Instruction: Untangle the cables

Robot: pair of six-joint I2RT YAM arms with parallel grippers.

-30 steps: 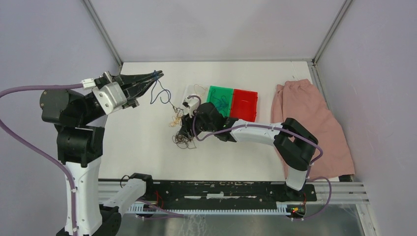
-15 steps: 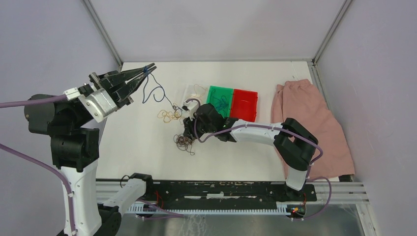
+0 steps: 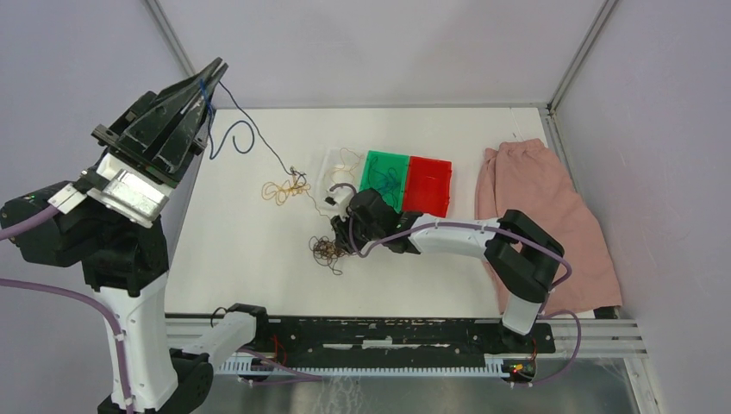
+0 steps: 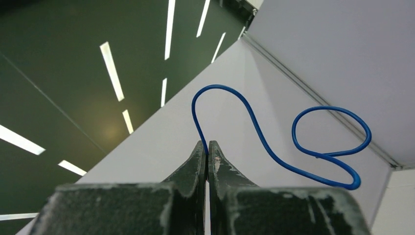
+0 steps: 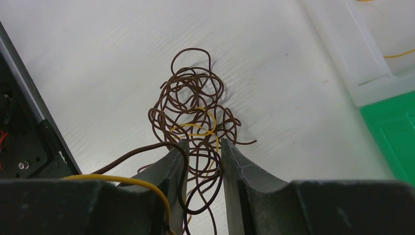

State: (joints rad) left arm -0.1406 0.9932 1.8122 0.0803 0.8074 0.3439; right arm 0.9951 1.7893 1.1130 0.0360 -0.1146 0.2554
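My left gripper [image 3: 207, 82] is raised high at the far left, shut on one end of a blue cable [image 3: 246, 138]. The wrist view shows the jaws [image 4: 206, 147] pinching that blue cable [image 4: 274, 152], which curls away in loops. Its far end trails down to a yellow-tan bunch of cables [image 3: 280, 191] on the white table. My right gripper [image 3: 340, 237] is low over a dark brown tangle [image 3: 326, 252]. In its wrist view the jaws [image 5: 204, 144] stand apart around strands of the brown tangle [image 5: 193, 98], with a yellow strand [image 5: 198, 131] mixed in.
A green tray [image 3: 372, 164] holding blue strands and a red tray [image 3: 428, 183] sit side by side at the middle back. A clear tray [image 3: 332, 164] lies left of them. A pink cloth [image 3: 543, 207] covers the right side. Grey walls enclose the table.
The left arm rose and swung back to the left, drawing the blue cable out and dragging the yellow-tan bunch leftward. The right jaws narrowed around the brown tangle.
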